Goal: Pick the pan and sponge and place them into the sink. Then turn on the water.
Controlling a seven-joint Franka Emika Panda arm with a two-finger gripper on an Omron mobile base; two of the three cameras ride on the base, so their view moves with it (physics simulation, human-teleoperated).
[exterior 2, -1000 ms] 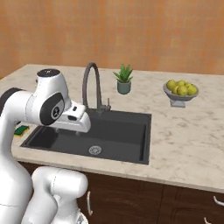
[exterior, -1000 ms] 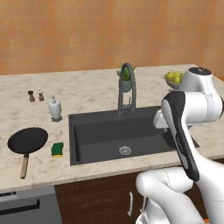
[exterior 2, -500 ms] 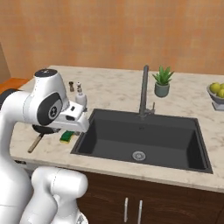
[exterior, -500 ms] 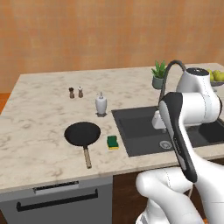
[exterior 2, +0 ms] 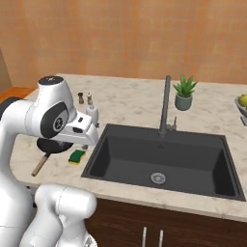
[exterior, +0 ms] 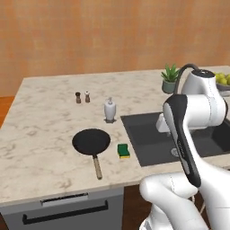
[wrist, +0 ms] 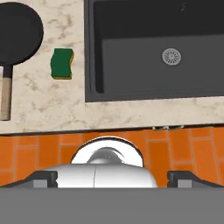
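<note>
My bench [exterior: 49,112] is a pale marbled slab running under a wooden wall, and it carries everything here. Set into it is the sink [exterior 2: 120,144], a dark grey rectangular basin with nothing in it but its round metal drain [exterior 2: 157,178]; the dark gooseneck faucet [exterior 2: 165,103] stands at its back rim. In the hand view the basin [wrist: 94,52] sits to the right, bare down to the drain.

The pan [exterior: 91,142] lies flat on the bench to the left of the sink, well apart from its edge, with its black bowl holding nothing and its light wooden handle pointing toward the front of the bench. In the hand view the pan [wrist: 17,30] lies at the upper left, handle running down the frame.

The sponge [exterior: 123,150], green on top with a yellow base, lies between the pan and the sink, near the basin's left rim but not touching it. It also shows in the hand view [wrist: 61,64] and in the right base view [exterior 2: 76,156].

Behind the pan stands a white soap dispenser [exterior: 110,110], and farther back two small shakers [exterior: 82,97] side by side. A potted plant [exterior 2: 184,92] sits behind the faucet, and a bowl of yellow fruit [exterior: 222,81] stands at the far right.

My pincer [wrist: 112,177] hangs released, fingers spread wide with nothing between them, looking down over the bench's front edge and the orange tiled floor [wrist: 39,148].
</note>
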